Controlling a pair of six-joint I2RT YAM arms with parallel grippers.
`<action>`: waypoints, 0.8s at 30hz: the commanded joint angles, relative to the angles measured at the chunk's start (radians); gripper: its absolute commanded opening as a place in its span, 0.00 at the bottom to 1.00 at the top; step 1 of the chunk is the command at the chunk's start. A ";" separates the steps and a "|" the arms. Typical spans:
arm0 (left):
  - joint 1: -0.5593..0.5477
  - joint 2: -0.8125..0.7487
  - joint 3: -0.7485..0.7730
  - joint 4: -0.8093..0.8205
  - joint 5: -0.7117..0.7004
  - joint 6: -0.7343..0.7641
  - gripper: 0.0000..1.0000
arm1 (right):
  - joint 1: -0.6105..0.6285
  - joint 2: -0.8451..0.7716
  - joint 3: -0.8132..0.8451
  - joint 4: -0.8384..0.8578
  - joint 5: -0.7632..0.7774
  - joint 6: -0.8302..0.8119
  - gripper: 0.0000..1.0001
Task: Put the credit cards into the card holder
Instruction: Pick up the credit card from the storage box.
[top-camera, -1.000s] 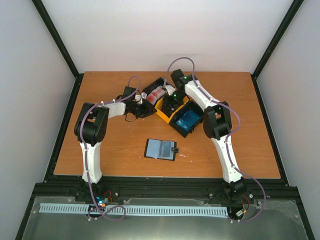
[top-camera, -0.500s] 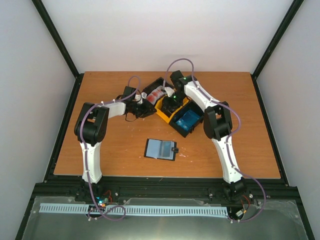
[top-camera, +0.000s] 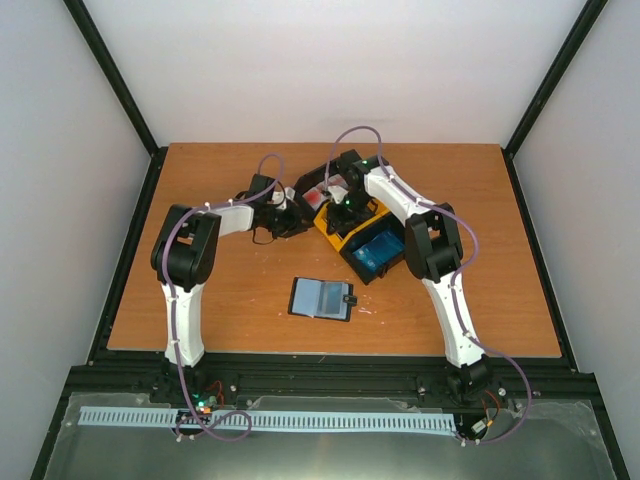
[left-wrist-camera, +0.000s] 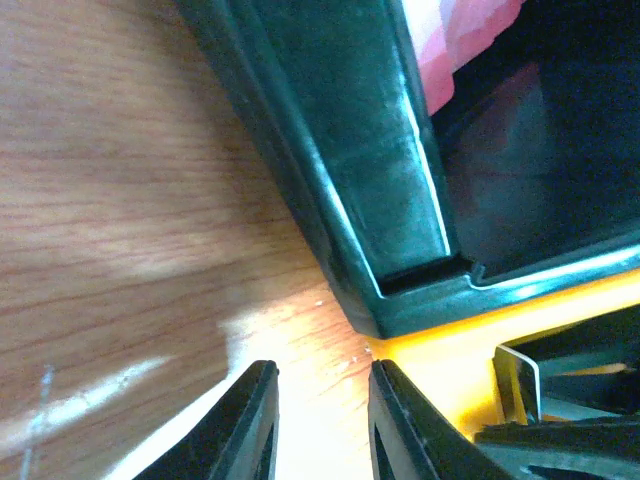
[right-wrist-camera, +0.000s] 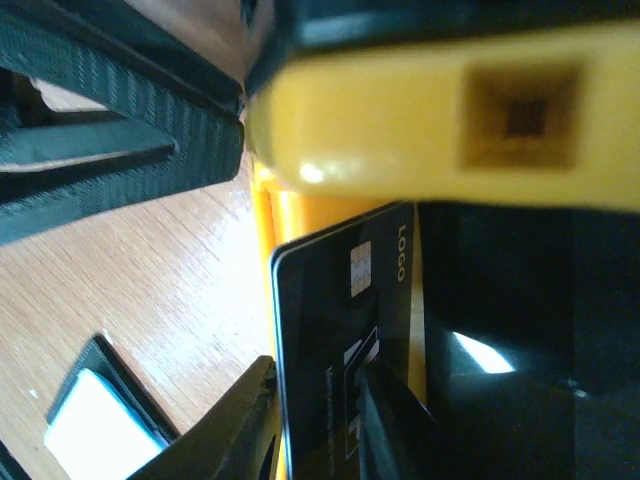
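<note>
Your left arm and right arm have white shells with black joints, each trailed by a looping purple cable. Small green lights glow on the right arm; the left gripper and right gripper are black.

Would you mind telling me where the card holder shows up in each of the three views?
Top external: the card holder lies open near the middle of the table.
Left wrist: not in it.
Right wrist: bottom-left corner, partly cut off; it appears to be the same holder.
Shared landmark: the yellow bin, seen in all three.
</note>
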 joint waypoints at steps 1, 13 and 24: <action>0.006 0.019 0.035 -0.004 -0.027 0.019 0.28 | 0.007 -0.009 0.087 -0.031 0.042 0.021 0.21; 0.007 0.012 0.033 -0.004 -0.025 0.025 0.28 | 0.006 -0.034 0.107 -0.021 0.102 0.024 0.11; 0.006 0.012 0.027 -0.004 -0.025 0.023 0.28 | 0.010 -0.018 0.089 -0.028 0.131 0.029 0.15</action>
